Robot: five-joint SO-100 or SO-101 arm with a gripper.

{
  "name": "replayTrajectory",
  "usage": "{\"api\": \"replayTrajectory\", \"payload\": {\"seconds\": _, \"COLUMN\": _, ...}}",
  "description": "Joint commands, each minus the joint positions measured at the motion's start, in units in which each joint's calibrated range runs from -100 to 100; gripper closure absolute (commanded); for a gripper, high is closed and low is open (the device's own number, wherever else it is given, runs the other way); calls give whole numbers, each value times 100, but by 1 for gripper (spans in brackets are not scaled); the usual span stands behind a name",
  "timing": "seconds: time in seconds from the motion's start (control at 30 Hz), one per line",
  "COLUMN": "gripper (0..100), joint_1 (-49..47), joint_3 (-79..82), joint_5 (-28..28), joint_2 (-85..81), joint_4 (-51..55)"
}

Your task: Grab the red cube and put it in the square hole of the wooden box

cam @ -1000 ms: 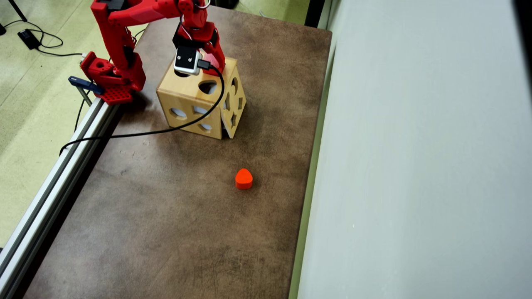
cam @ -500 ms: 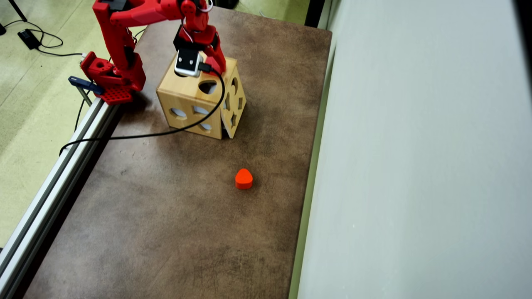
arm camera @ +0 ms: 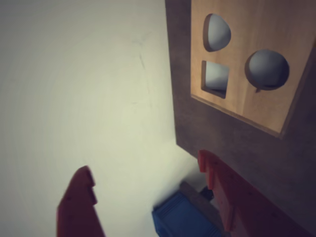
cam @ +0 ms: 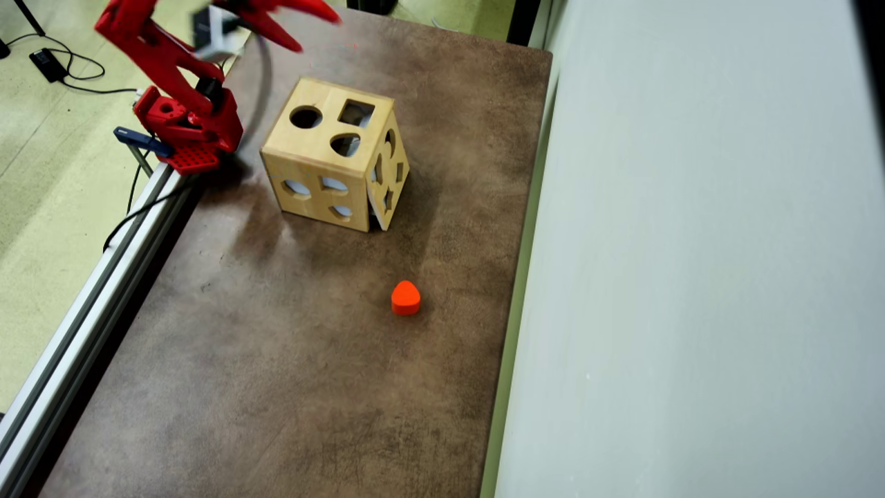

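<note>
The gripper point(cam: 314, 28) hangs blurred at the top left of the overhead view, its jaws spread wide with nothing between them. The wooden box point(cam: 325, 169) sits upper centre on the brown table point(cam: 276, 380), its square hole point(cam: 357, 113) uncovered on the top face. No red cube shows. An orange heart-like block point(cam: 405, 298) lies mid-frame.

Gripper point(cam: 304, 28) gone from wooden box point(cam: 325, 162) top, now raised and pulled back toward arm base, motion-blurred, jaws spread, nothing between them. Box top now uncovered: square hole point(cam: 357, 113) and round hole point(cam: 305, 117) in plain sight. Black cable no longer draped over box front.
</note>
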Motion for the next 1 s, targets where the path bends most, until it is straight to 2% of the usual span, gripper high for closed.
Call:
{"api": "replayTrajectory", "payload": {"seconds": 0.0, "gripper": 97, "joint_1": 20, "joint_3": 874, "joint_5": 49, "joint_2": -1001, "joint_4": 65}}
{"api": "replayTrajectory", "payload": {"seconds": 0.03, "gripper": 100, "joint_1": 20, "joint_3": 972, "joint_5": 49, "joint_2": -1239, "joint_4": 49}}
{"api": "replayTrajectory", "payload": {"seconds": 0.17, "gripper": 94, "joint_1": -10, "joint_3": 1455, "joint_5": 59, "joint_2": -1851, "joint_4": 65}}
{"api": "replayTrajectory", "payload": {"seconds": 0.5, "gripper": 95, "joint_1": 20, "joint_3": 2234, "joint_5": 54, "joint_2": -3719, "joint_4": 41}}
{"api": "replayTrajectory", "payload": {"seconds": 0.7, "gripper": 95, "joint_1": 629, "joint_3": 2225, "joint_5": 59, "joint_2": -3880, "joint_4": 41}}
{"api": "replayTrajectory", "payload": {"seconds": 0.97, "gripper": 95, "joint_1": 666, "joint_3": 2243, "joint_5": 44, "joint_2": -3889, "joint_4": 49}}
